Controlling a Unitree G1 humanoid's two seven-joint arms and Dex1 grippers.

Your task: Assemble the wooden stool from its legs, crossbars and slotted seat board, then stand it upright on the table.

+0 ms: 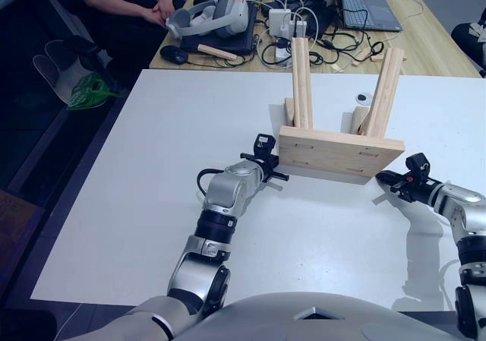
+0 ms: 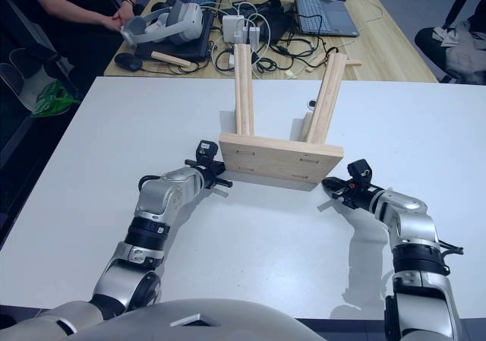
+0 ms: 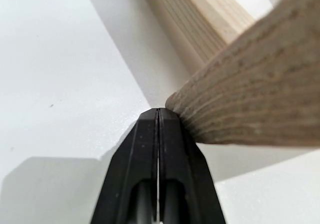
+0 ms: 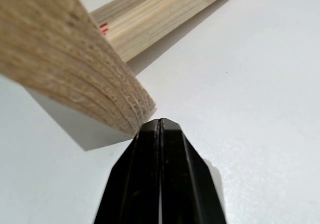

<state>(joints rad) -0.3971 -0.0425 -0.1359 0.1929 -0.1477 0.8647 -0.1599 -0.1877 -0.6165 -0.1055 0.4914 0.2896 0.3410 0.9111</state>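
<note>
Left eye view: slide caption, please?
Shut left gripper and shut right gripper flank the seat board of the sideways stool on the table.

The left arm (image 1: 216, 219) stretches forward, its forearm pointing toward 1 o'clock, and the left jaws at its tip are pressed flat together. The right arm (image 1: 465, 208) bends at the elbow, forearm pointing toward 10 o'clock, right jaws likewise closed.

The stool (image 1: 340, 151) is pale wood with fine straight grain, against a plain white surface (image 1: 152, 204). The left end effector (image 3: 158, 116) and right end effector (image 4: 161, 125) are black.
</note>
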